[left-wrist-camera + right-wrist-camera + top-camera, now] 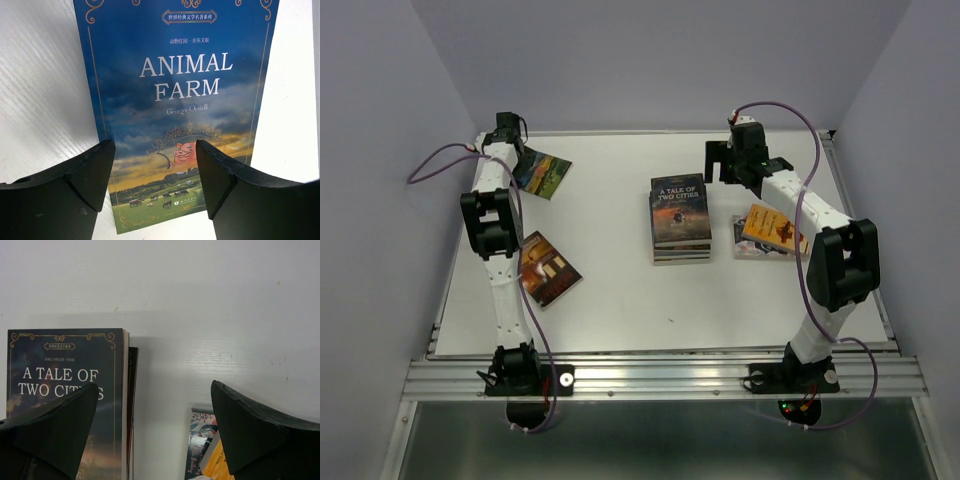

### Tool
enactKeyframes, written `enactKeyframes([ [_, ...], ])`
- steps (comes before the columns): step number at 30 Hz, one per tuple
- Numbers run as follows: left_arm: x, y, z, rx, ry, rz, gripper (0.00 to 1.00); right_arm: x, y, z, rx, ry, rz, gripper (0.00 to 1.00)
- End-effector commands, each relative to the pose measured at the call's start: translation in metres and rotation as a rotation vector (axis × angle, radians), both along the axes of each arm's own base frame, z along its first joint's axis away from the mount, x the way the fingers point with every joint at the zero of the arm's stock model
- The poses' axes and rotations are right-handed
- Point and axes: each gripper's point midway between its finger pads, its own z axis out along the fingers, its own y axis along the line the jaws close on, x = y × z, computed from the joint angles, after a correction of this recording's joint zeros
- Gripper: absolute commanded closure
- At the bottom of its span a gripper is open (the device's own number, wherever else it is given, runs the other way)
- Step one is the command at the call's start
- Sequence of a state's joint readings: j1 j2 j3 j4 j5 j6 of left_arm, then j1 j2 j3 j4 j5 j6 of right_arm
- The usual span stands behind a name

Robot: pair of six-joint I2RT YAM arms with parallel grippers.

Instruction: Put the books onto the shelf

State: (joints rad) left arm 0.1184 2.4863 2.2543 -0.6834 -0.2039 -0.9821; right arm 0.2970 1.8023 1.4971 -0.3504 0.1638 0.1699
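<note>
Books (680, 225) are lying flat on the white bench (620, 310); "Animal Farm" (185, 100) is sitting far left, a dark brown one (550, 268) beside the left arm, a stack (680, 205) topped by "A Tale of Two Cities" at centre, an orange one (772, 228) right of it; the left pincer (155, 150) is hanging spread over "Animal Farm", gripping nothing; the right pincer (155, 387) is hovering wide open, empty, between the stack and the orange one.
</note>
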Motion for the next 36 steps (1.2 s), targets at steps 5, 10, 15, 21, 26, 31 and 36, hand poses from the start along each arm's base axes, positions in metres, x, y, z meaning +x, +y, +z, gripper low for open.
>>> enactKeyframes([
  [5, -0.081, -0.007, -0.048, 0.085, 0.363, 0.005, 0.2, 0.009, 0.001, 0.011, -0.015, -0.057, -0.008, 0.0],
  [10, -0.086, -0.004, -0.041, 0.104, 0.378, 0.007, 0.2, 0.009, 0.003, 0.008, -0.009, -0.051, -0.008, 0.0],
  [15, -0.093, -0.015, -0.049, 0.11, 0.407, -0.119, 0.19, 0.01, 0.006, 0.002, 0.012, -0.036, -0.012, 0.0],
  [21, -0.109, -0.037, -0.077, 0.128, 0.509, -0.292, 0.16, 0.009, 0.007, 0.001, 0.028, -0.031, -0.017, 0.0],
  [26, -0.125, -0.07, -0.09, 0.166, 0.573, -0.457, 0.15, 0.006, 0.009, 0.003, 0.046, -0.032, -0.016, 0.0],
  [31, -0.142, -0.081, -0.087, 0.26, 0.641, -0.548, 0.14, 0.002, 0.008, 0.005, 0.053, -0.034, -0.025, 0.0],
  [36, -0.155, -0.093, -0.082, 0.34, 0.683, -0.619, 0.14, -0.001, 0.007, 0.008, 0.067, -0.041, -0.028, 0.0],
])
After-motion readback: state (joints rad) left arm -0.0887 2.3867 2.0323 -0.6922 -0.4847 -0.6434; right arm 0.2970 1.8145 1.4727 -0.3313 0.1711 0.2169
